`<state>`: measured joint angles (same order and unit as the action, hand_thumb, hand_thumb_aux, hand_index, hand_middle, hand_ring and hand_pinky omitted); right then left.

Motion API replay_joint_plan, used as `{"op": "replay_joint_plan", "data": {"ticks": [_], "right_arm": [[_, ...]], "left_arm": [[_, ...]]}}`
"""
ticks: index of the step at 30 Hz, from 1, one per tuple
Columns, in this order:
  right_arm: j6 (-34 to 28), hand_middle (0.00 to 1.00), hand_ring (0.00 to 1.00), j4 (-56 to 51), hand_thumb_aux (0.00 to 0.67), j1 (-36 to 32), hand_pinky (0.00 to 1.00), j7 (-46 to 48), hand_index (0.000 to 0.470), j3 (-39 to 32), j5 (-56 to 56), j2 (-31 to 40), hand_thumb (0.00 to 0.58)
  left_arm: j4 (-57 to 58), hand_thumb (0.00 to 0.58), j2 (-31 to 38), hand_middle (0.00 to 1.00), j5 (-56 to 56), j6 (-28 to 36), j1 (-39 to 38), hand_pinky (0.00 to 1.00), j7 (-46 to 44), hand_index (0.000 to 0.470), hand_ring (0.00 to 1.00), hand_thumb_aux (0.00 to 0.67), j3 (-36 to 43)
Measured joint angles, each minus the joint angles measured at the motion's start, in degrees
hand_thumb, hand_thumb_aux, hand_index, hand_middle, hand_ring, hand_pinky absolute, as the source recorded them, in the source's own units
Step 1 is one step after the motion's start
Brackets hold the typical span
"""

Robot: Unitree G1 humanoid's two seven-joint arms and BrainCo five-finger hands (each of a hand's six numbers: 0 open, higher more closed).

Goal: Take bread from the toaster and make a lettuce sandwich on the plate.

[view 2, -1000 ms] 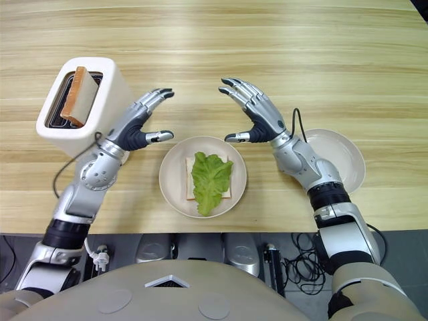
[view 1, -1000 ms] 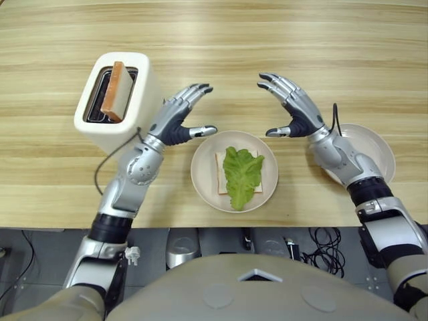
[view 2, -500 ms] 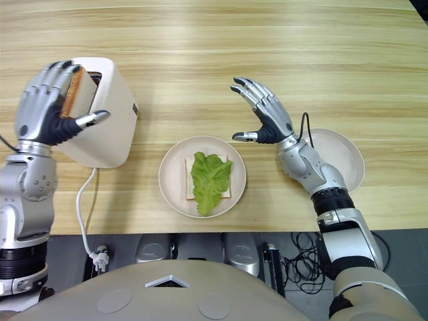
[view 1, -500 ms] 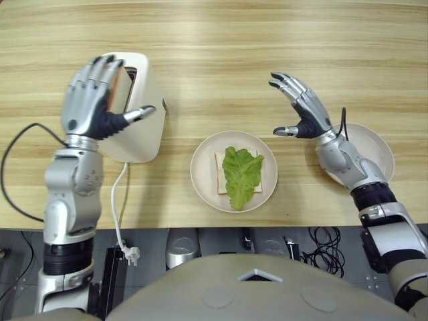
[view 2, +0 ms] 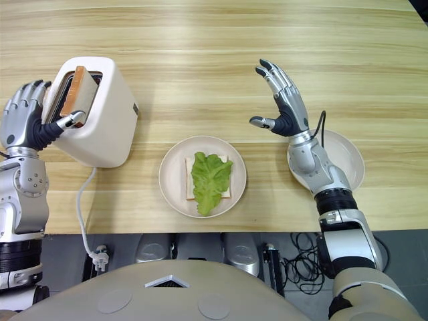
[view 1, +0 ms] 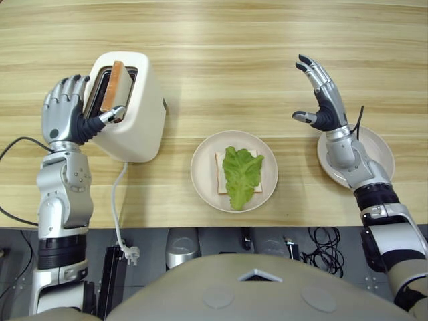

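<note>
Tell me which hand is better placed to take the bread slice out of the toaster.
Left. The left hand is right at the toaster, close by the bread slice. The right hand is open on the far side of the table, near the small plate.

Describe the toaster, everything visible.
The toaster is a cream, rounded box, plastic-looking, standing on the wooden table at the robot's left, left of the plate. Its dark top slot holds one bread slice sticking up. The left hand is at its left side, one fingertip over the top rim. A white cord runs from its base off the table's front edge.
</note>
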<state>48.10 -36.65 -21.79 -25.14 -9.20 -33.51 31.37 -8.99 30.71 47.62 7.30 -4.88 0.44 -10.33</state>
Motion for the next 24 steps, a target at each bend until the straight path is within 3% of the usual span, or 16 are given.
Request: {"op": "replay_joint_plan", "data": {"ticks": [3, 4, 5, 6, 9, 14, 15, 24], "right_arm": [[0.0, 0.0, 0.0, -0.5, 0.0, 0.0, 0.0, 0.0, 0.0, 0.0, 0.3, 0.1, 0.0], [0.0, 0.0, 0.0, -0.6, 0.0, 0.0, 0.0, 0.0, 0.0, 0.0, 0.3, 0.1, 0.0], [0.0, 0.0, 0.0, -0.6, 0.0, 0.0, 0.0, 0.0, 0.0, 0.0, 0.3, 0.1, 0.0], [0.0, 0.0, 0.0, -0.6, 0.0, 0.0, 0.0, 0.0, 0.0, 0.0, 0.3, 0.2, 0.0], [0.0, 0.0, 0.0, -0.6, 0.0, 0.0, 0.0, 0.0, 0.0, 0.0, 0.4, 0.2, 0.0], [0.0, 0.0, 0.0, -1.0, 0.0, 0.0, 0.0, 0.0, 0.0, 0.0, 0.3, 0.2, 0.0], [0.0, 0.0, 0.0, -1.0, 0.0, 0.0, 0.0, 0.0, 0.0, 0.0, 0.3, 0.2, 0.0], [-0.3, 0.0, 0.0, -1.3, 0.0, 0.1, 0.0, -0.1, 0.0, -0.8, -0.5, -0.7, 0.0]], "left_arm": [[0.0, 0.0, 0.1, 0.0, 0.0, 0.4, 0.0, 0.0, -0.1, 0.0, 0.0, 0.0, 1.4], [0.0, 0.194, 0.2, 0.0, 0.0, 0.5, 0.1, 0.0, -0.1, 0.085, 0.0, 0.123, 1.4], [0.0, 0.449, 0.3, 0.0, 0.0, 0.6, 0.1, 0.0, -0.1, 0.242, 0.0, 0.352, 1.5], [-0.2, 0.545, 0.4, 0.0, 0.0, 0.7, 0.4, 0.0, -0.1, 0.346, 0.0, 0.504, 1.5], [-1.0, 0.552, 0.6, 0.0, -0.1, 0.7, 1.1, 0.0, -0.2, 0.359, 0.0, 0.523, 1.7], [-1.1, 0.577, 0.6, 0.0, -0.6, 0.6, 1.7, 0.0, 0.3, 0.429, 0.0, 0.625, 2.3], [-1.1, 0.58, 0.6, 0.0, -0.6, 0.6, 1.8, 0.0, 0.5, 0.46, 0.0, 0.67, 2.3], [-1.2, 0.58, 0.4, 0.0, -1.1, 0.3, 3.8, 0.0, 2.1, 0.46, 0.0, 0.67, 3.1]]}}
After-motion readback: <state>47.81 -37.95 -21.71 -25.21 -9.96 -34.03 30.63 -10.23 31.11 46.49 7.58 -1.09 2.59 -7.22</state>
